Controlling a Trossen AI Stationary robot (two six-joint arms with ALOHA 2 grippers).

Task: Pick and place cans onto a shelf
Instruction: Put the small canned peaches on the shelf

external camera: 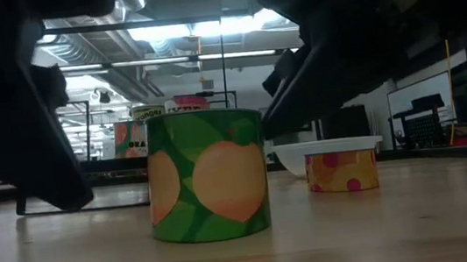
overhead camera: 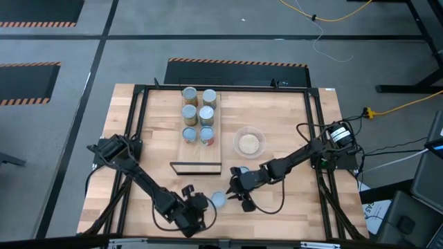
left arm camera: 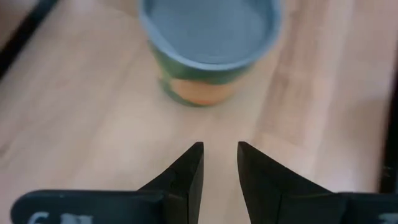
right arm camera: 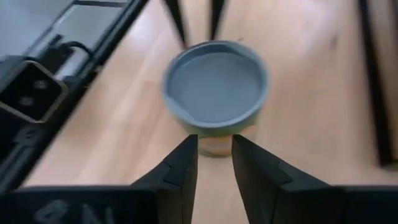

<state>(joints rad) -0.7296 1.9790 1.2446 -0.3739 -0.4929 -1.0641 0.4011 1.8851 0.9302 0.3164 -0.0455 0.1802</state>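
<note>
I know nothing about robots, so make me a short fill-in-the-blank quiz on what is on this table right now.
1. The long light-wood shelf carries ___ small round cans.
2. The green can with peach pictures stands on the tabletop, between the left gripper and the ___ gripper.
3. The clear round bowl holds ___ contents.

Missing words: six; right; beige

Grey floor (overhead camera: 228,34) with hazard-striped mats (overhead camera: 28,25), yellow cable (overhead camera: 346,15); ceiling lights (external camera: 204,28) glow above.
</note>
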